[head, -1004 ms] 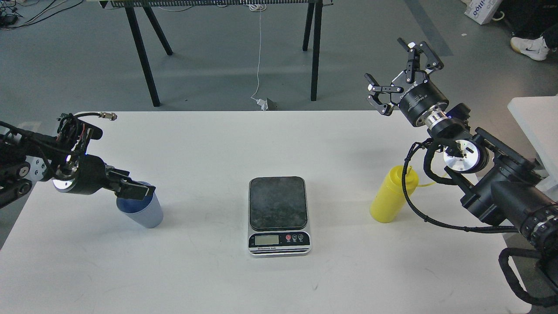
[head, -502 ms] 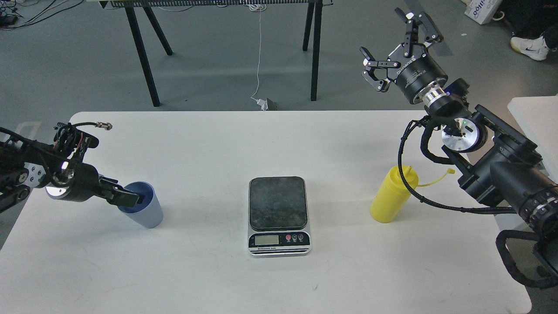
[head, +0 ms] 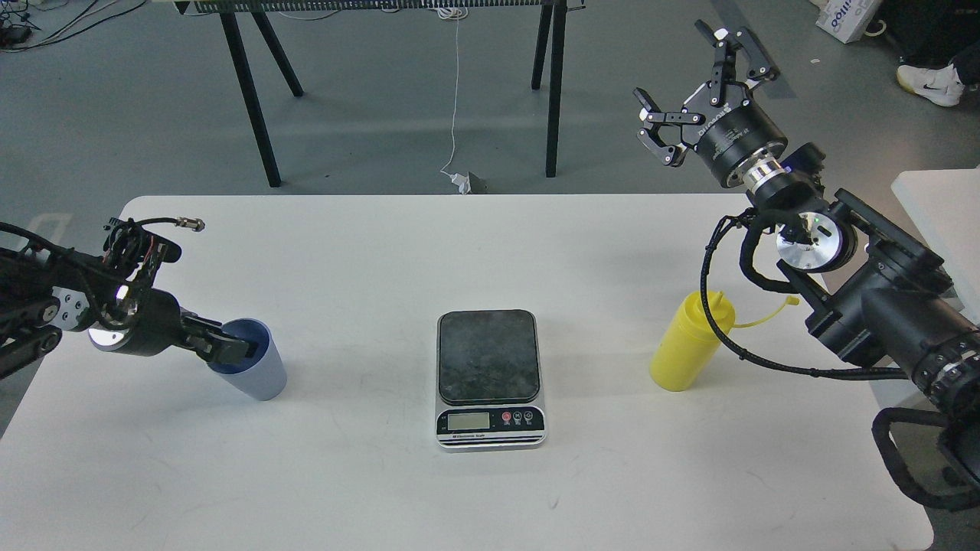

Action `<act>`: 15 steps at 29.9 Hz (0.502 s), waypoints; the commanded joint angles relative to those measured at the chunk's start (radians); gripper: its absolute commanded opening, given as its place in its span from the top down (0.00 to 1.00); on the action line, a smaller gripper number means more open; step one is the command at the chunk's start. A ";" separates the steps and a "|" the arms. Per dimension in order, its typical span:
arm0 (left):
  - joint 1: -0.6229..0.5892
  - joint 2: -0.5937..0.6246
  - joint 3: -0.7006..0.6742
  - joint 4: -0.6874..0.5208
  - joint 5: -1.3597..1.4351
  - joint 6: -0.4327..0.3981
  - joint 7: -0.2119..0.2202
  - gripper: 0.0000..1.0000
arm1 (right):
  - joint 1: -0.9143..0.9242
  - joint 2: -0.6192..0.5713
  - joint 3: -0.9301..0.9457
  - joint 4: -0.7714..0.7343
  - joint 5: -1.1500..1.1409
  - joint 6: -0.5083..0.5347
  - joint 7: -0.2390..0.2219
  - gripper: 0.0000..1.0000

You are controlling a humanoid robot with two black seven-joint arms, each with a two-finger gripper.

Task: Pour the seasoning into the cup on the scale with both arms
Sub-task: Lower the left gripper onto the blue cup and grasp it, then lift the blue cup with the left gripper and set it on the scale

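Note:
The light blue-grey cup (head: 259,376) stands on the white table (head: 367,252) at the left. My left gripper (head: 228,348) is at the cup's near-left rim, with dark fingers over or just inside the mouth; I cannot tell whether they pinch the rim. The scale (head: 490,379) lies in the middle with a bare dark plate. The yellow seasoning bottle (head: 684,348) stands upright to its right, its tethered cap hanging off to the right. My right gripper (head: 693,86) is open and empty, high above the table's far right edge, well away from the bottle.
A black cable from my right arm (head: 865,306) loops in front of the bottle's top. Black table legs (head: 256,115) stand on the grey floor behind. A second white surface (head: 938,207) sits at the right edge.
My left gripper has dropped from above the cup to its rim. My right gripper has risen and moved back, then held about still.

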 commanded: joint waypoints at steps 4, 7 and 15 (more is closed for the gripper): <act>0.003 -0.003 0.003 -0.002 0.007 0.000 0.000 0.73 | -0.007 0.000 0.000 0.000 0.000 0.000 0.000 0.00; 0.003 -0.003 0.003 0.000 0.007 0.000 0.000 0.90 | -0.007 0.000 0.000 -0.001 0.000 0.000 0.000 0.00; -0.008 0.000 0.000 0.000 -0.010 0.000 0.000 0.96 | -0.010 0.000 0.000 -0.001 0.000 0.000 0.000 0.00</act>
